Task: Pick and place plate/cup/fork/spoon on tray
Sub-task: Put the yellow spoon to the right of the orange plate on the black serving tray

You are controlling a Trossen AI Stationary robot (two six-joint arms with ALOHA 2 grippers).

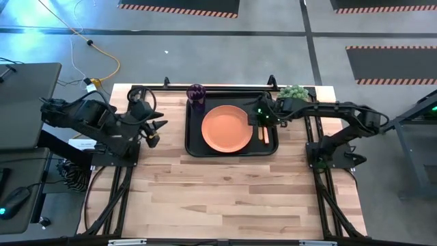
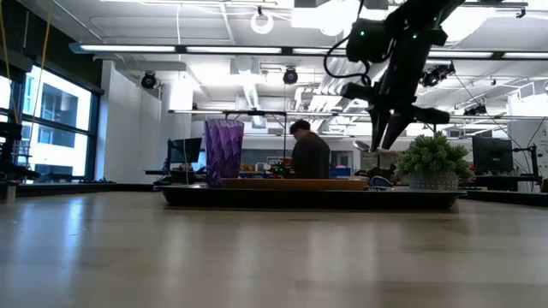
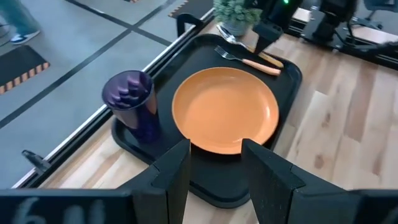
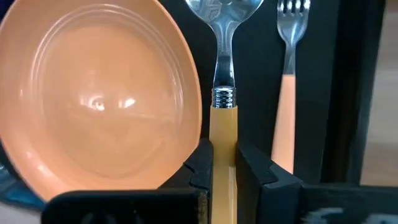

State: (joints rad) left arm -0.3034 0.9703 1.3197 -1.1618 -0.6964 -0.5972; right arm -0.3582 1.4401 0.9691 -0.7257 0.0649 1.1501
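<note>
The black tray (image 1: 192,137) lies at the table's far middle. The orange plate (image 1: 227,128) rests in it, and the purple cup (image 1: 196,96) stands in its far left corner. The fork (image 4: 287,93) lies flat on the tray right of the plate. My right gripper (image 4: 225,163) is over the tray's right part, shut on the spoon (image 4: 222,37), which lies between the plate (image 4: 93,106) and the fork. My left gripper (image 3: 214,163) is open and empty, left of the tray (image 3: 283,87). My right gripper pinches the spoon's yellow handle (image 4: 222,134) between its two fingers, a little behind the metal collar. The spoon runs forward past the fingertips, its bowl ahead. In the low view the gripper (image 2: 387,128) is above the tray (image 2: 308,198). Whether the bowl rests on the tray I cannot tell.
A small potted plant (image 1: 293,92) stands at the table's far edge, just right of the tray's far right corner. A person (image 2: 310,154) sits in the room beyond the table. Bare wooden table (image 1: 225,198) stretches from the tray to the near edge.
</note>
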